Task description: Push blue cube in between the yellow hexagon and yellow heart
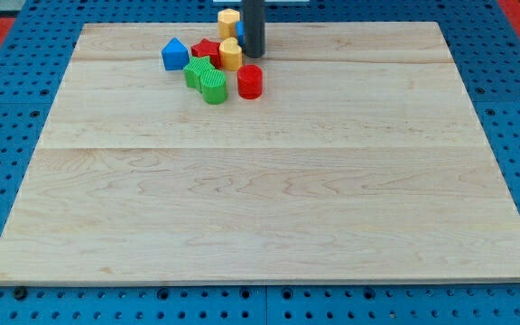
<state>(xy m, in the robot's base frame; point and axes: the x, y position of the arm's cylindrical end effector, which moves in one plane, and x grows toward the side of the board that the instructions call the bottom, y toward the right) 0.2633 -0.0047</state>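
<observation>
My tip (254,55) rests on the board near the view's top, just right of the yellow heart (231,54) and above the red cylinder (250,81). The yellow hexagon (228,18) stands at the board's top edge, above the heart. Only a sliver of the blue cube (240,29) shows between the hexagon and my rod, which hides most of it. It lies right of the gap between the hexagon and the heart.
A blue house-shaped block (175,54) and a red star (206,50) lie left of the heart. Two green blocks (199,71) (213,87) sit below them. The wooden board (260,199) lies on a blue pegboard table.
</observation>
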